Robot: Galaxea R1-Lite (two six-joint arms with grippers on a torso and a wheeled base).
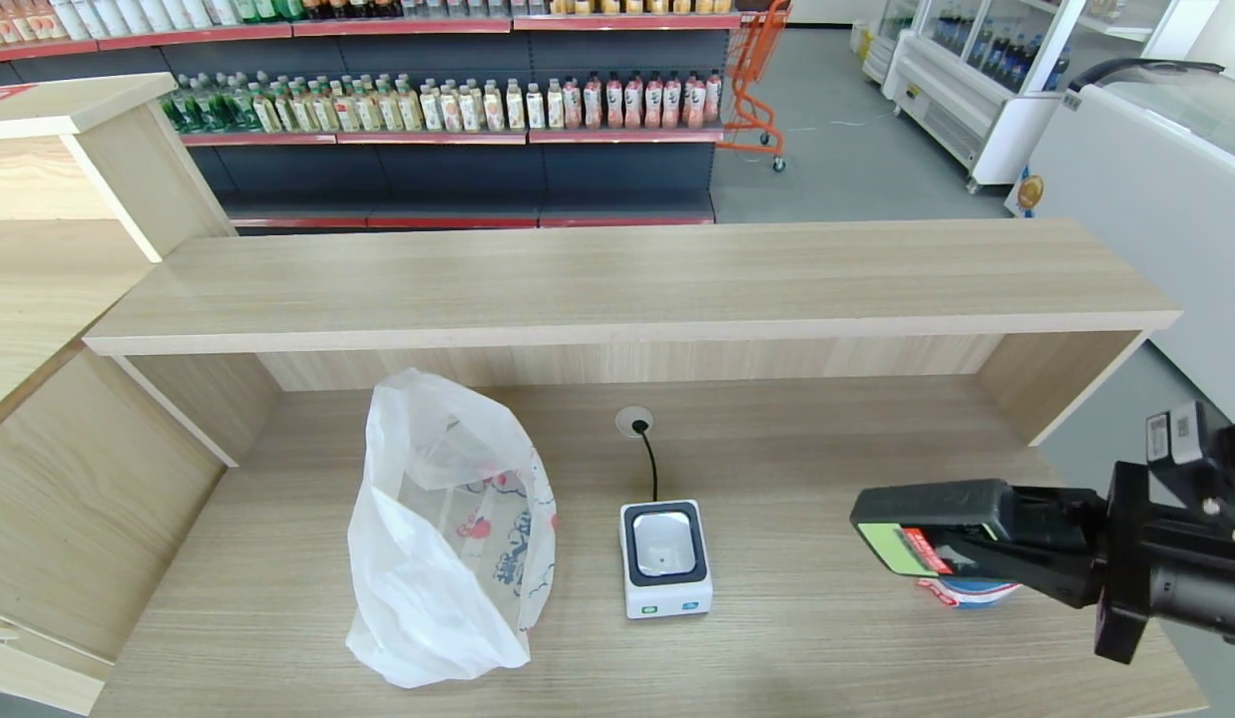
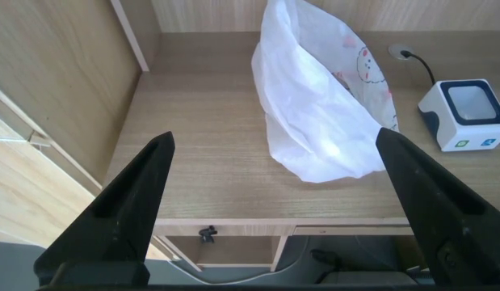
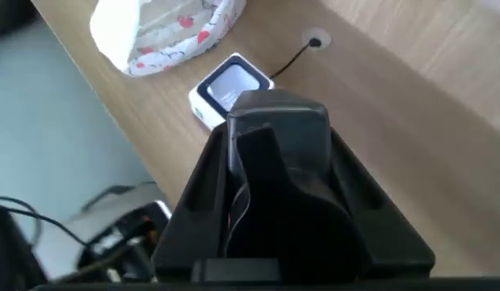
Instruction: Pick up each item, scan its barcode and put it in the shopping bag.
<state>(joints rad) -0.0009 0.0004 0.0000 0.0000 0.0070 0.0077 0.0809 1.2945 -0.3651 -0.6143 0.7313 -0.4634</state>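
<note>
A white plastic shopping bag stands open on the wooden counter, left of centre. To its right a white barcode scanner sits with its window facing up. My right gripper hovers to the right of the scanner, shut on a dark item with a green and red label. Under it lies a white, red and blue item, mostly hidden. My left gripper is open, holds nothing and hangs over the counter's front edge, near the bag.
The scanner's black cable runs back to a grommet. A raised wooden ledge closes off the counter's far side, with side panels at both ends. Bare counter lies between scanner and gripper.
</note>
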